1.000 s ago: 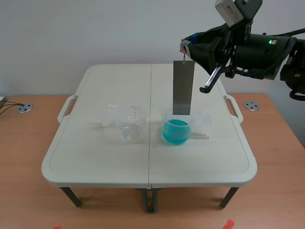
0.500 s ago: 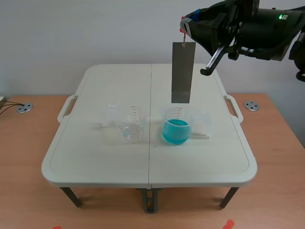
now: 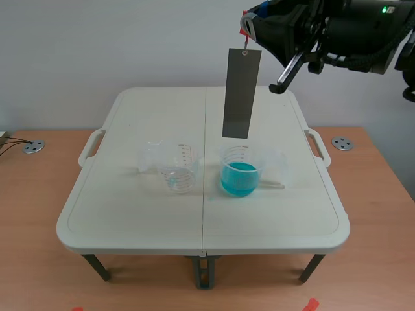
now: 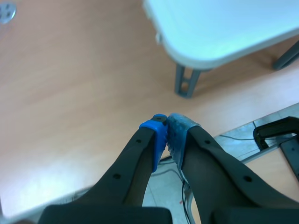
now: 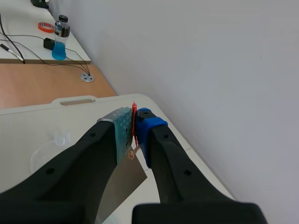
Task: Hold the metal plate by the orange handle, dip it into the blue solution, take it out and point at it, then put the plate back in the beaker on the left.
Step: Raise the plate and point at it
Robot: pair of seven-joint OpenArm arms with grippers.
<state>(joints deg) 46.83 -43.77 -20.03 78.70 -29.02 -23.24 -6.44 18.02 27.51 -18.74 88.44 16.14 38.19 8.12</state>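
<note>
the right pincer pinches the orange handle, so the metal plate hangs high over the blue solution on the counter; the left pincer, closed on nothing, has not pointed yet, and the left beaker has no plate.

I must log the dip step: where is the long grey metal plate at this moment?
In the scene view, the long grey metal plate hangs from the right gripper by its orange handle, fully above the clear beaker of blue solution.
</note>
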